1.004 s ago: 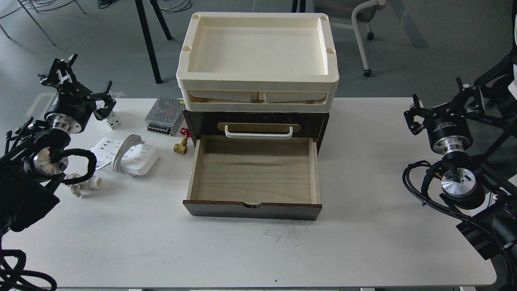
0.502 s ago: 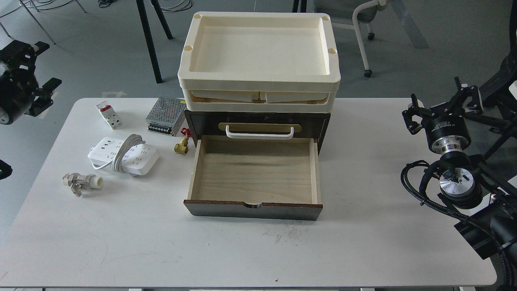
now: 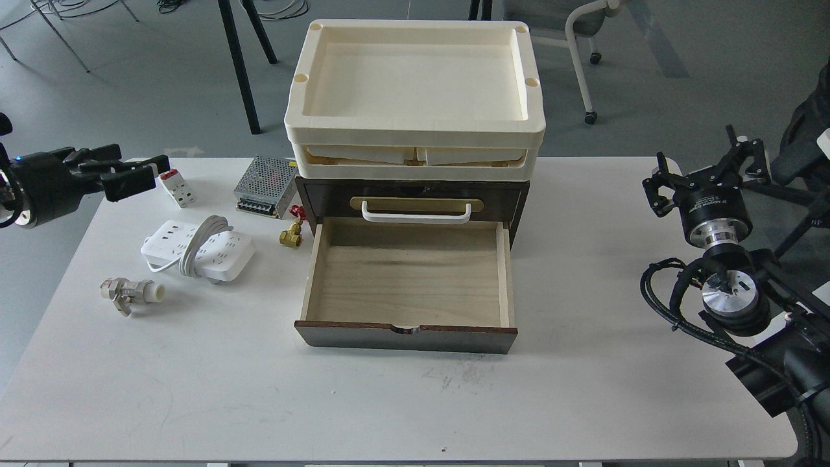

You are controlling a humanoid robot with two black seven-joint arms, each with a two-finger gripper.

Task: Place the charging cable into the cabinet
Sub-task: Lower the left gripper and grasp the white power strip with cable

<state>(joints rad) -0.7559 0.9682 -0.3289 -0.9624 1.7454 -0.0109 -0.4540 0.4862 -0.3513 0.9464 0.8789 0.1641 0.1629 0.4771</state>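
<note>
The charging cable (image 3: 198,250), a white power strip with its cord coiled round the middle, lies on the white table (image 3: 583,402) left of the cabinet. The dark brown cabinet (image 3: 412,194) stands at the table's back middle. Its lower drawer (image 3: 407,279) is pulled out, showing a bare pale wood interior. My left gripper (image 3: 137,174) hovers at the table's back left corner, fingers pointing right, open and empty, well above and behind the power strip. My right gripper (image 3: 703,172) is open and empty beyond the table's right edge.
Cream plastic trays (image 3: 415,130) are stacked on the cabinet. A perforated metal box (image 3: 264,186), a small white red-switched block (image 3: 176,188) and a brass valve (image 3: 290,235) lie near the cabinet's left side. A white plastic valve (image 3: 130,293) lies in front of the power strip.
My left arm lifted off the table's left side, swung out past the left edge, and now reaches back in with its gripper pointing right. The right arm shifted only slightly.
</note>
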